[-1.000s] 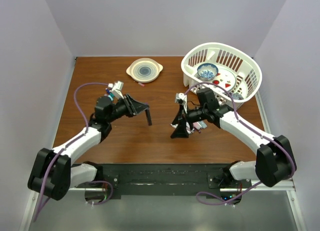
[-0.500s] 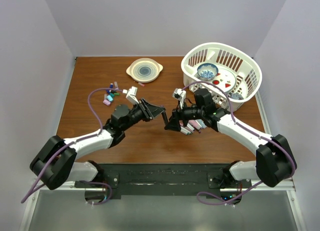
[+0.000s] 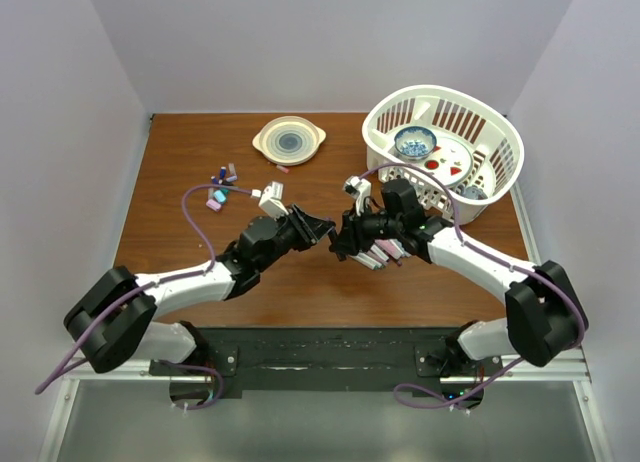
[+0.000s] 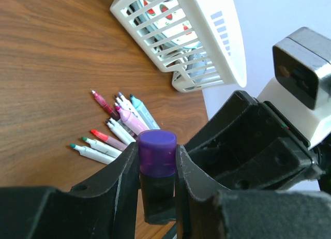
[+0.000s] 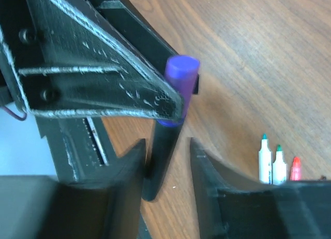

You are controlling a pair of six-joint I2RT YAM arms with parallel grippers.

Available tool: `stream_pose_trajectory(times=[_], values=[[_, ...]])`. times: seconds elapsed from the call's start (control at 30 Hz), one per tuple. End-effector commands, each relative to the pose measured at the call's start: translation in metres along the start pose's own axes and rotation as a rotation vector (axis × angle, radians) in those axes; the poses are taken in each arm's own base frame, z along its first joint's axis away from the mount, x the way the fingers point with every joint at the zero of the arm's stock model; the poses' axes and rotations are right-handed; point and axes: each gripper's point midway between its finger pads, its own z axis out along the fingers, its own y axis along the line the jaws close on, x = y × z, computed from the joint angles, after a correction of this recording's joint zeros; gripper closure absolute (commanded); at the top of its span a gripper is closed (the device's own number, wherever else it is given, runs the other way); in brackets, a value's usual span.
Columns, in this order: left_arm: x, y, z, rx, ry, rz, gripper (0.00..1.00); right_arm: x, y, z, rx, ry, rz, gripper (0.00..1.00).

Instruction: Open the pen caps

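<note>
Okay, top view: both arms meet mid-table (image 3: 190, 142), the left claw (image 3: 320, 227) and right claw (image 3: 343, 240) nose to nose, and the pen between them is too small to make out here. Loose caps (image 3: 218, 195) lie far left, about six; they are tiny, so the count is unsure. There are two plates (image 3: 289, 140), one basket (image 3: 500, 132) and one bowl (image 3: 414, 140) inside it. A bunch of uncapped pens (image 3: 383, 254) sits under the right arm.

Left wrist view: the left claw is clamped on the purple cap (image 4: 156, 148), with a finger (image 4: 129, 172) pressed to each side wall and the dark barrel (image 4: 158, 197) hanging below. The cap is up off the table. The uncapped pens on the wood number roughly nine, though they overlap.

Right wrist view: the right claw (image 5: 166, 151) straddles the barrel below the cap. Wood shows on one side, so it's unclear whether it is pinching or just close. Three pens are visible here, two with green tips and one red.

The cap is likely light, stiff, smooth plastic with a friction fit, and slippery under a shallow pinch. It is best held mid-wall, with the barrel held just under the joint and the pull straight along the axis. One capped pen is in hand.
</note>
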Motion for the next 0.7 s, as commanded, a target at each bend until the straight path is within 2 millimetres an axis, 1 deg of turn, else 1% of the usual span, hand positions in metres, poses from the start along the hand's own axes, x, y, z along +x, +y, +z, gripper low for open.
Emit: stream_pose_trajectory(times=[0.0, 0.03, 0.1, 0.13, 0.17, 0.2, 0.23, 0.27, 0.3, 0.33, 0.37, 0.4, 0.43, 0.47, 0.5, 0.53, 0.57, 0.63, 0.67], values=[[-0.011, -0.028, 0.011, 0.035, -0.063, 0.006, 1.00, -0.013, -0.001, 0.008, 0.007, -0.025, -0.008, 0.80], [-0.011, -0.029, 0.011, 0.042, -0.063, 0.011, 1.00, -0.011, 0.000, 0.009, -0.007, -0.015, -0.004, 1.00], [-0.017, -0.034, 0.011, 0.052, -0.080, 0.024, 1.00, -0.007, 0.009, 0.010, -0.059, 0.023, 0.006, 1.00], [-0.024, -0.031, 0.012, 0.029, -0.113, 0.046, 1.00, -0.005, 0.015, 0.010, -0.098, 0.039, -0.015, 1.00], [-0.030, -0.018, 0.011, -0.034, -0.128, 0.058, 1.00, 0.001, 0.029, 0.010, -0.170, 0.068, -0.022, 1.00], [-0.044, -0.018, 0.009, -0.056, -0.163, 0.058, 1.00, 0.007, 0.033, 0.010, -0.187, 0.092, -0.023, 1.00], [-0.058, -0.008, 0.007, -0.103, -0.213, 0.057, 1.00, 0.011, 0.038, 0.011, -0.212, 0.107, -0.037, 1.00], [-0.077, 0.009, 0.004, -0.164, -0.254, 0.051, 1.00, 0.015, 0.045, 0.014, -0.241, 0.122, -0.043, 1.00], [-0.092, 0.014, -0.002, -0.182, -0.294, 0.040, 1.00, 0.023, 0.050, 0.016, -0.279, 0.158, -0.026, 1.00], [-0.106, 0.022, -0.006, -0.209, -0.330, 0.006, 1.00, 0.026, 0.054, 0.018, -0.297, 0.174, -0.035, 1.00], [-0.128, 0.040, -0.013, -0.261, -0.384, -0.012, 1.00, 0.034, 0.060, 0.021, -0.313, 0.200, -0.039, 1.00], [-0.139, 0.043, -0.020, -0.276, -0.418, -0.026, 1.00, 0.038, 0.062, 0.024, -0.320, 0.218, -0.038, 1.00], [-0.152, 0.052, -0.027, -0.315, -0.475, -0.058, 1.00, 0.041, 0.065, 0.026, -0.330, 0.226, -0.044, 1.00], [-0.161, 0.063, -0.033, -0.357, -0.501, -0.064, 1.00, 0.045, 0.071, 0.028, -0.344, 0.242, -0.050, 1.00], [-0.169, 0.062, -0.039, -0.365, -0.528, -0.067, 1.00, 0.047, 0.071, 0.030, -0.341, 0.251, -0.049, 1.00], [-0.175, 0.066, -0.043, -0.387, -0.551, -0.068, 1.00, 0.048, 0.073, 0.030, -0.346, 0.254, -0.053, 1.00], [-0.179, 0.074, -0.048, -0.419, -0.560, -0.072, 1.00, 0.048, 0.073, 0.031, -0.344, 0.255, -0.054, 1.00], [-0.181, 0.079, -0.054, -0.435, -0.567, -0.072, 1.00, 0.047, 0.070, 0.031, -0.328, 0.254, -0.074, 1.00], [-0.183, 0.086, -0.058, -0.452, -0.573, -0.075, 1.00, 0.046, 0.068, 0.031, -0.319, 0.251, -0.091, 1.00]])
